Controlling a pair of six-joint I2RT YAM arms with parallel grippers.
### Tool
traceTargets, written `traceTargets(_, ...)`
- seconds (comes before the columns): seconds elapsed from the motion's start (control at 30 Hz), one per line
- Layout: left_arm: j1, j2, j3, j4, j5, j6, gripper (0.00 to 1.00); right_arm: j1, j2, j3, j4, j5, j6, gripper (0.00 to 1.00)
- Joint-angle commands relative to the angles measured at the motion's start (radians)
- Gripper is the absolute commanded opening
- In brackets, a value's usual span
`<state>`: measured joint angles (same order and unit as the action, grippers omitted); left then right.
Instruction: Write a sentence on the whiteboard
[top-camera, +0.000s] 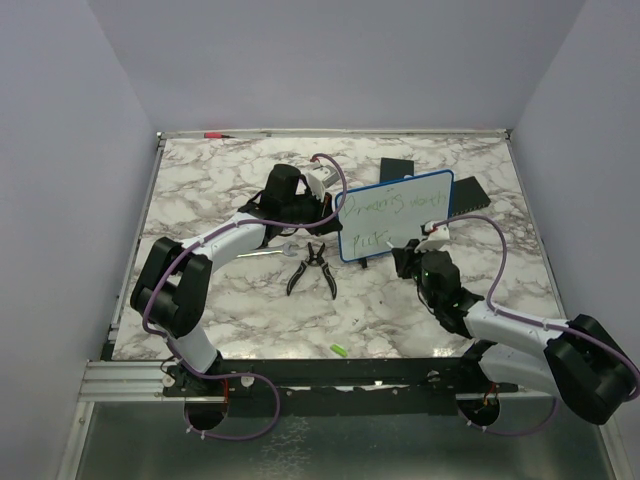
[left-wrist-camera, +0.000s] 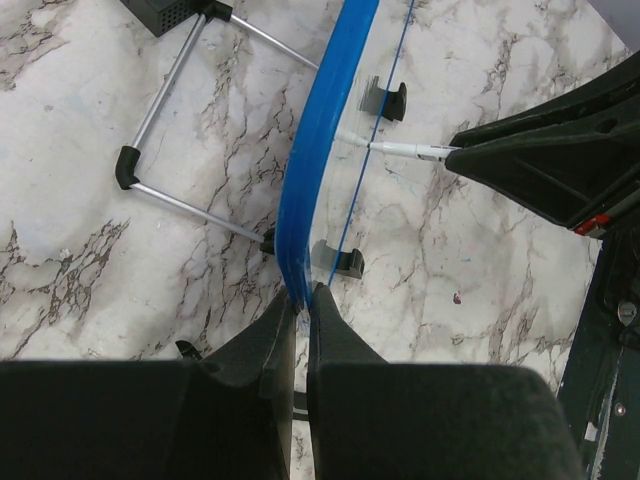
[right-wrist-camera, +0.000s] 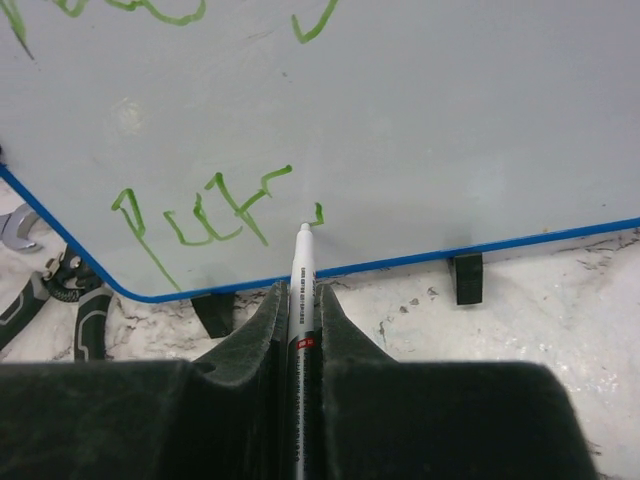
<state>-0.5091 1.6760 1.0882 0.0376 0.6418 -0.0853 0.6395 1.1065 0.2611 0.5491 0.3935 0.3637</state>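
Observation:
The whiteboard with its blue frame stands upright on small black feet at the table's middle. Green handwriting, the sentence, runs in two lines on it; the lower line shows close up in the right wrist view. My left gripper is shut on the board's blue edge, seen edge-on. My right gripper is shut on a white marker, whose tip touches the board face beside a small green stroke. The right gripper also shows in the top view.
Black-handled pliers lie in front of the board, with a wrench to their left. Flat black pads lie behind the board. A small green cap lies near the front edge. A red-tipped marker lies at the back rim.

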Motion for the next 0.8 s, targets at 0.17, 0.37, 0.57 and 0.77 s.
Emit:
traceTargets(0.17,-0.012,0.021,0.013,-0.036,-0.018,0.029,0.00,-0.008,0.007,-0.019,0.069,-0.082,-0.014,0.01)
traceTargets(0.37,-0.012,0.022,0.014,-0.036,-0.018,0.029,0.00,-0.008,-0.024,-0.031,0.066,-0.084,-0.017,0.01)
traceTargets(0.57,-0.013,0.018,0.012,-0.036,-0.028,0.030,0.00,-0.008,-0.051,-0.033,0.033,-0.061,-0.016,0.01)
traceTargets(0.77,-0.012,0.017,0.012,-0.036,-0.031,0.031,0.00,-0.008,-0.097,-0.028,-0.021,-0.032,-0.010,0.01)
